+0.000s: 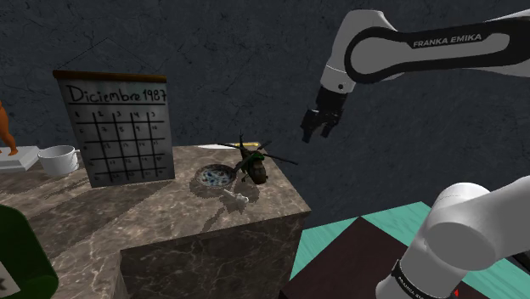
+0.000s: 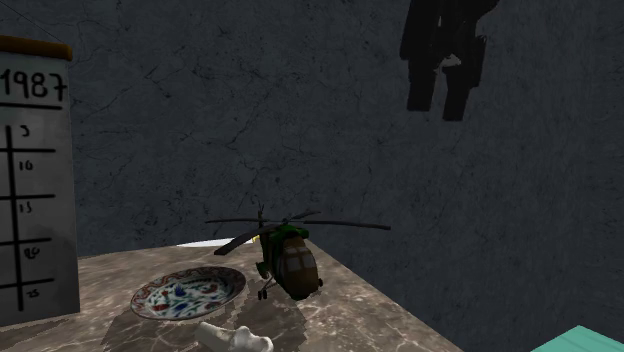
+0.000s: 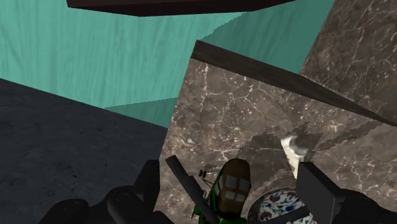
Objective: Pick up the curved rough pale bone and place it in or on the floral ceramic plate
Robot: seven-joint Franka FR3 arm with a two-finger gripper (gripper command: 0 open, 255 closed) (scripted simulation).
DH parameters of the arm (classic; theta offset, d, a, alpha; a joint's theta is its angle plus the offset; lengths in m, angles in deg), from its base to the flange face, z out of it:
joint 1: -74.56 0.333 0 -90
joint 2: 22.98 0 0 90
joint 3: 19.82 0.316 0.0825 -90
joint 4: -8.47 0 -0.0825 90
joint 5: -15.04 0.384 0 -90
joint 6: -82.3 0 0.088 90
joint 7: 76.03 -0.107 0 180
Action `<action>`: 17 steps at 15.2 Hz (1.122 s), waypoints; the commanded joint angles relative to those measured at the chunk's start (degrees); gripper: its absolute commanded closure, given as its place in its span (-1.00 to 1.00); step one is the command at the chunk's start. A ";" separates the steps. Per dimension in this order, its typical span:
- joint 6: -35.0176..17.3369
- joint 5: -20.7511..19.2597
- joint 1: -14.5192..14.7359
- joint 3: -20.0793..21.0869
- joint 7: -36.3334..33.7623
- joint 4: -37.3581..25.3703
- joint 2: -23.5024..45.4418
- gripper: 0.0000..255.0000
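One toy helicopter (image 2: 290, 262) stands just beside the floral plate (image 2: 188, 291), bone (image 2: 235, 338) nearby.

The bone (image 2: 235, 338) is pale, almost white, short and slightly curved, with knobby ends and a rough surface. It lies flat on its side on the brown marbled table (image 1: 161, 222), near the table edge at the bottom of the second exterior view. The plate (image 2: 188, 292) is a shallow round dish, white with blue, red and green floral patterning, resting level on the same table top. The bone lies just beside the plate's rim, apart from it
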 commanded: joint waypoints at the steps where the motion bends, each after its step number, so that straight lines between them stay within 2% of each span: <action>1: -3.90 0.28 0.58 1.42 -1.10 1.31 2.23 -1.00; 10: -20.86 -0.83 2.06 8.47 -7.45 2.61 16.99 -1.00; 14: -27.59 -3.77 1.81 11.75 -11.65 1.03 25.16 -1.00; 17: -31.93 -7.71 1.40 14.00 -15.86 -1.03 31.76 -1.00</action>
